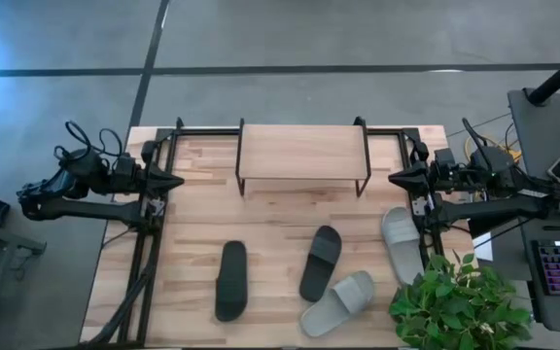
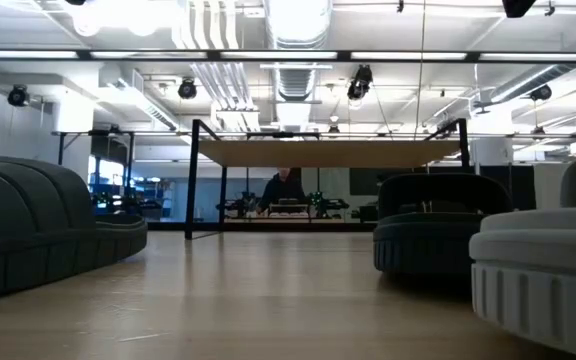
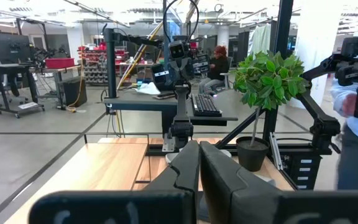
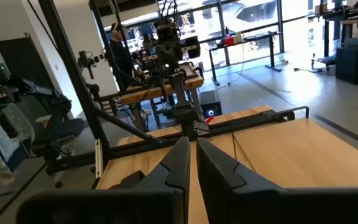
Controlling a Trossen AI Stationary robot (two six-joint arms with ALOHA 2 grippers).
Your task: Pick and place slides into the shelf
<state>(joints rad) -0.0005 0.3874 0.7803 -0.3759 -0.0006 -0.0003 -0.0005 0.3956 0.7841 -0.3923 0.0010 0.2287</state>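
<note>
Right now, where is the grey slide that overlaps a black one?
In the high view, that light grey slide lies near the table's front edge, right of centre, its end touching the right-hand black slide, with the potted plant to its right.

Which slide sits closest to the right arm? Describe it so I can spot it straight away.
Start at the potted plant at the table's near right corner. Just above its leaves, beside the right gripper, lies a light grey slide. Unlike the other grey slide, it touches no black slide and lies apart from them at the table's right edge.
</note>
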